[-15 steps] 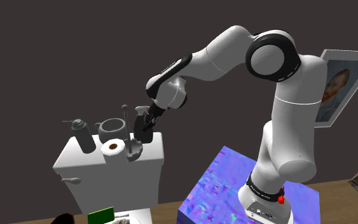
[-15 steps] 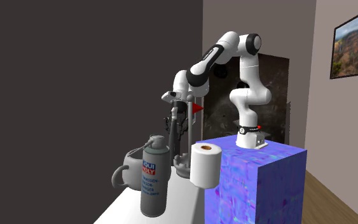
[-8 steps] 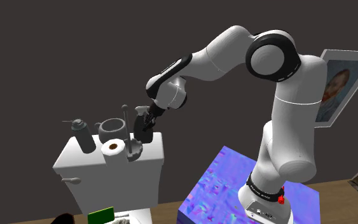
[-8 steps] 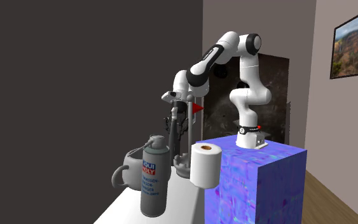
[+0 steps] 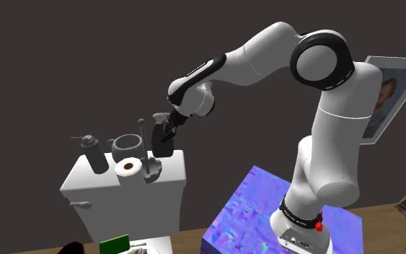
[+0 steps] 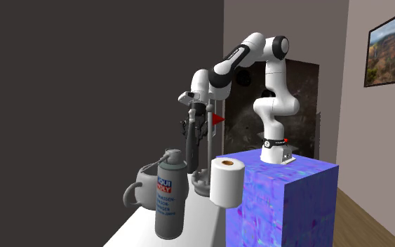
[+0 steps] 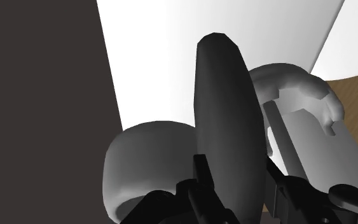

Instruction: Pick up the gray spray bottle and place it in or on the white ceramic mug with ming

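White Franka arm (image 5: 324, 130) on the blue-purple box stand (image 5: 252, 209) is reaching over the white toilet tank (image 5: 122, 193). Everything I care about is on or just above the tank lid.

The grey handled mug (image 5: 125, 148) is mid-lid, with the white paper roll (image 5: 128, 167) just in front of it. The grey spray bottle (image 6: 169, 200), a dark one with a trigger head, is just above the lid's end on the shoulder view's right. It's held in the gripper's fingers.

The black gripper (image 5: 163, 148) is above that end of the lid, by the grey rod stand (image 6: 203, 184). In the wrist view the fingers look pinched onto a dark rounded oblong object (image 7: 225, 114). That's the bottle.

My read on handling:
- The bottle is rigid and fairly light.
- Its wall is smooth, so it's likely slippery.
- It's tall on a narrow base, so it tips easily.
- I'd grip across the body, below the trigger head.
- I'd stay off the trigger at the top.
- The mug is close, so I'd approach from the open side.
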{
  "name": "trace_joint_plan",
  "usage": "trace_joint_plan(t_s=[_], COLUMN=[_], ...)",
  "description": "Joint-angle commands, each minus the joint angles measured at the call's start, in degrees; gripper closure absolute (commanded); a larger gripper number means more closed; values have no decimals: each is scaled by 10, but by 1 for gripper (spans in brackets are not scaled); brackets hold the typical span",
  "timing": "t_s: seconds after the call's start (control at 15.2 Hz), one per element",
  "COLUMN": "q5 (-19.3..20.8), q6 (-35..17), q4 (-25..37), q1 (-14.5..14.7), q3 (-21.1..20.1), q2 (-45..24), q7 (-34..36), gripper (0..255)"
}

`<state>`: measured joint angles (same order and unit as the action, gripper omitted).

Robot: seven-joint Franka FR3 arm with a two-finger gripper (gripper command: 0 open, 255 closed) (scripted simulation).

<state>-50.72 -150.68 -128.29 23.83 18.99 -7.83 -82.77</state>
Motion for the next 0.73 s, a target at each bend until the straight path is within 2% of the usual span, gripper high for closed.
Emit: trace_joint_plan(t_s=[0.0,0.66], q5=[21,114], q6=[7,48], q4=[1,13], q1=[3,7], q3=[4,16], q2=[12,64], q7=[21,107], gripper=[255,255])
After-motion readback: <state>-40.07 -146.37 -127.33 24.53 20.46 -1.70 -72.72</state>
